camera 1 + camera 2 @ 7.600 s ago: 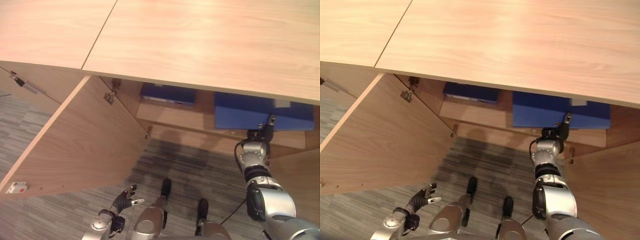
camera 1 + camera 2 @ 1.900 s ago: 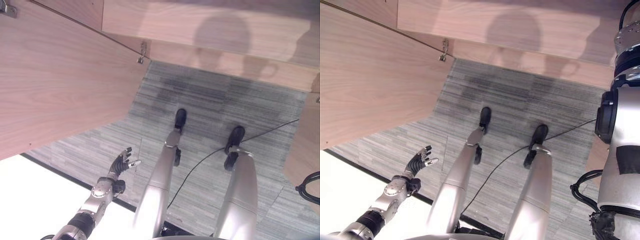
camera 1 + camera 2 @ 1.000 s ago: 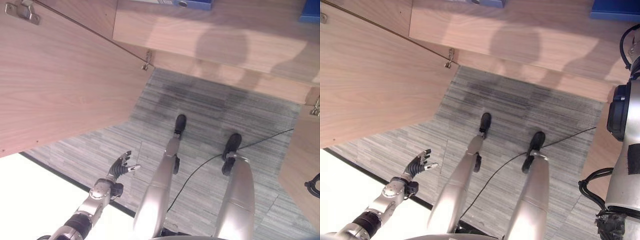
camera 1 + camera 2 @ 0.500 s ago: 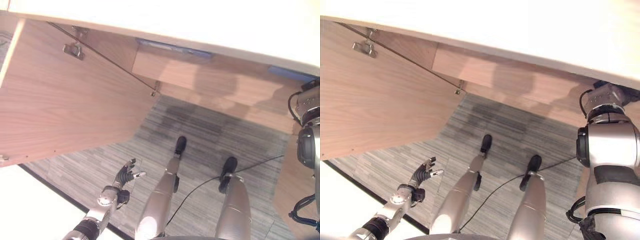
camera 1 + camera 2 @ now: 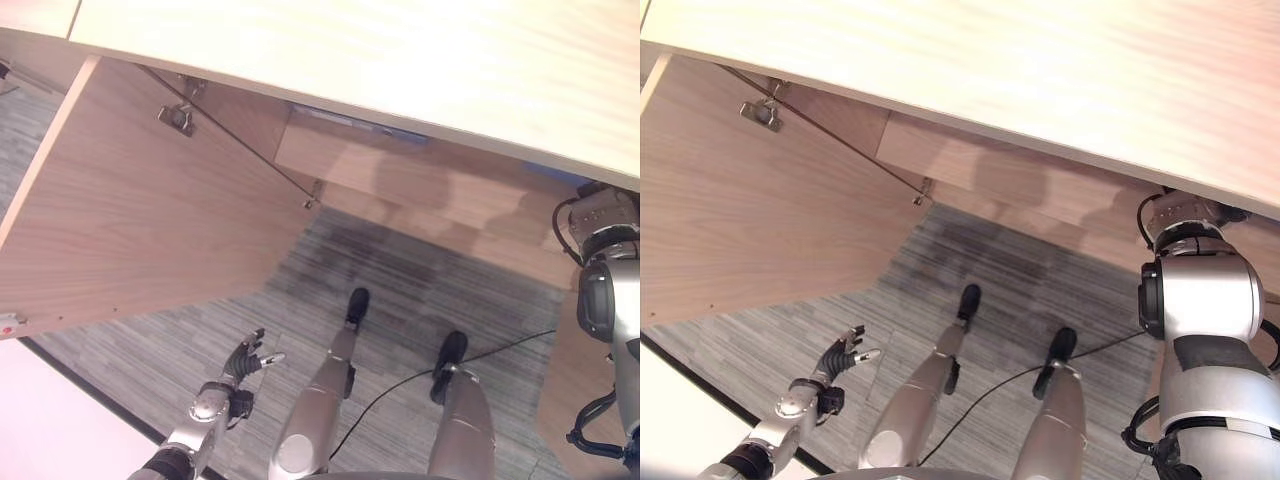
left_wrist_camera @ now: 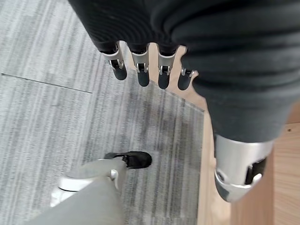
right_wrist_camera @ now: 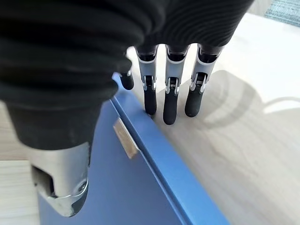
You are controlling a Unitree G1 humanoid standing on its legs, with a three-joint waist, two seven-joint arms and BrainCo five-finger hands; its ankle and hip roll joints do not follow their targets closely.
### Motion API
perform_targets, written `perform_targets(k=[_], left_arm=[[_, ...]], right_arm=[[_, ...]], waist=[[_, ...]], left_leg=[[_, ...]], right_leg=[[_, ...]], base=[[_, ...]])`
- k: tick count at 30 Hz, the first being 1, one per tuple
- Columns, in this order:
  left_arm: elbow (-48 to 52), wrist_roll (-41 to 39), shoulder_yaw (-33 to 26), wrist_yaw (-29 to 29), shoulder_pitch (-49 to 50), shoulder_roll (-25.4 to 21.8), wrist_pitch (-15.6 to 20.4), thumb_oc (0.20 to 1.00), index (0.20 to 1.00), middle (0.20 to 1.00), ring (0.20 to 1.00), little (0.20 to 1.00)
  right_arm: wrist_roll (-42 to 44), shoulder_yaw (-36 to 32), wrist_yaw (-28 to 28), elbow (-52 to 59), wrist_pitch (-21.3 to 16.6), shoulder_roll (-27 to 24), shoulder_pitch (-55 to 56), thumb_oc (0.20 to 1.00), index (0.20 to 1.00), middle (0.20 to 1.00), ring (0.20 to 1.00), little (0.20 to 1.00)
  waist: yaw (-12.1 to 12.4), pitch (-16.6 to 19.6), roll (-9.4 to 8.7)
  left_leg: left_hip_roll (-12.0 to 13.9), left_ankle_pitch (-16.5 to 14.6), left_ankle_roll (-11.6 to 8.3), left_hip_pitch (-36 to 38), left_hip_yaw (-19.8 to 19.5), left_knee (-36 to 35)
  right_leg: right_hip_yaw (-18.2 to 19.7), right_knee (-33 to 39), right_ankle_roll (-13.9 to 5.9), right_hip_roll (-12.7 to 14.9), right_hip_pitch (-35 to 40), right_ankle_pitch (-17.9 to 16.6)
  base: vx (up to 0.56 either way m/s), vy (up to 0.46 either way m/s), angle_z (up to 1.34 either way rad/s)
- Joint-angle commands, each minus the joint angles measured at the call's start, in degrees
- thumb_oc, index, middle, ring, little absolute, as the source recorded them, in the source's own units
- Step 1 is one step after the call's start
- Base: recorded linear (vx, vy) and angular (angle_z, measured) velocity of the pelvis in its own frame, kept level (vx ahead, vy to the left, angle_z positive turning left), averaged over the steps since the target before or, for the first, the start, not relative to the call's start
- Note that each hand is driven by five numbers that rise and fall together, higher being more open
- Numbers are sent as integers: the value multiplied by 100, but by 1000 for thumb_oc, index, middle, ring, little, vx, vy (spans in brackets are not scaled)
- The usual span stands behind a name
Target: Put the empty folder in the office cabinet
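- The blue flat folder with a small pale label (image 7: 140, 187) lies inside the light wooden office cabinet (image 5: 380, 60), on a pale wood shelf (image 7: 243, 154); the right wrist view shows its long edge running across the board.
- The right hand (image 7: 164, 89) hangs just above that edge. Its silver fingers (image 7: 170, 101) are straight and side by side, their dark tips close over the folder's rim and the shelf. The thumb sits apart, over the blue cover. Nothing is clasped; whether the tips touch the folder I cannot tell.
- In the head views the right arm reaches up under the cabinet's broad light top, and the hand itself is hidden beneath that top.
- A thin strip of another blue folder (image 5: 345, 122) shows at the back of the cabinet, left of the middle, just below the top's edge.
- The cabinet's left wooden door (image 5: 130, 230) stands swung wide open, with metal hinges (image 5: 175, 117) on its inner face.
- The left hand (image 5: 243, 358) hangs low at the robot's left side over grey striped carpet (image 5: 420, 290), well apart from the cabinet. Its fingers are spread and loosely extended, holding nothing.
- In the left wrist view the same fingers (image 6: 141, 70) point out in a relaxed row above the carpet.
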State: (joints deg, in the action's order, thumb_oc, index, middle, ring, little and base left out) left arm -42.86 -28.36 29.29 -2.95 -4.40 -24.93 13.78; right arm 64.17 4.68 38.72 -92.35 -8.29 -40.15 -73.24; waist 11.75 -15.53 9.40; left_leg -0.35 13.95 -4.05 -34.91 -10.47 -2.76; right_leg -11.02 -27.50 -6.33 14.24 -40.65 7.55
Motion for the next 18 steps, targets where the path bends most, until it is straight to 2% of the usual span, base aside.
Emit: perform_targets(k=[1,7,8,16,17,18], left_arm=[[-147,-105,-70,-62,-276,-81,119,1000,1000,1000,1000,1000],[-297,-132,-94,-79,-297,-84,145,1000,1000,1000,1000,1000],[-289,-147,-118,-77,-300,-123,161,1000,1000,1000,1000,1000],[-178,-131,-109,-22,-189,-174,192,1000,1000,1000,1000,1000],[-176,-133,-110,-23,-194,-169,187,1000,1000,1000,1000,1000],[-135,-121,-105,-8,-176,-186,188,1000,1000,1000,1000,1000]], right_arm=[[109,226,33,89,-186,-375,-395,1000,1000,1000,1000,1000],[-13,705,-80,158,-104,-617,-913,1000,1000,1000,1000,1000],[-307,1140,-163,216,47,-809,-1297,1000,1000,1000,1000,1000],[-898,2054,-373,360,219,-1297,-2070,1000,1000,1000,1000,1000],[-899,2064,-377,359,222,-1301,-2081,1000,1000,1000,1000,1000],[-920,2087,-387,352,225,-1338,-2106,1000,1000,1000,1000,1000]], waist=[[205,-548,-70],[232,-544,-92],[267,-552,-91],[326,-521,-45],[311,-468,-61],[330,-521,-39]], left_leg=[[325,-910,-280,457,228,15],[316,-878,-284,416,234,-28],[310,-849,-284,394,234,-61],[267,-785,-285,353,211,-124],[276,-916,-297,422,194,-171],[265,-785,-289,357,199,-128]], right_leg=[[102,1039,-468,213,599,-424],[128,1069,-469,222,553,-451],[149,1073,-473,230,501,-477],[164,1069,-475,250,410,-503],[216,1054,-509,241,462,-318],[159,1059,-475,249,409,-491]], base=[[12,17,-8],[5,3,-2],[10,-8,-3],[16,-2,-2],[0,0,0],[0,0,0]])
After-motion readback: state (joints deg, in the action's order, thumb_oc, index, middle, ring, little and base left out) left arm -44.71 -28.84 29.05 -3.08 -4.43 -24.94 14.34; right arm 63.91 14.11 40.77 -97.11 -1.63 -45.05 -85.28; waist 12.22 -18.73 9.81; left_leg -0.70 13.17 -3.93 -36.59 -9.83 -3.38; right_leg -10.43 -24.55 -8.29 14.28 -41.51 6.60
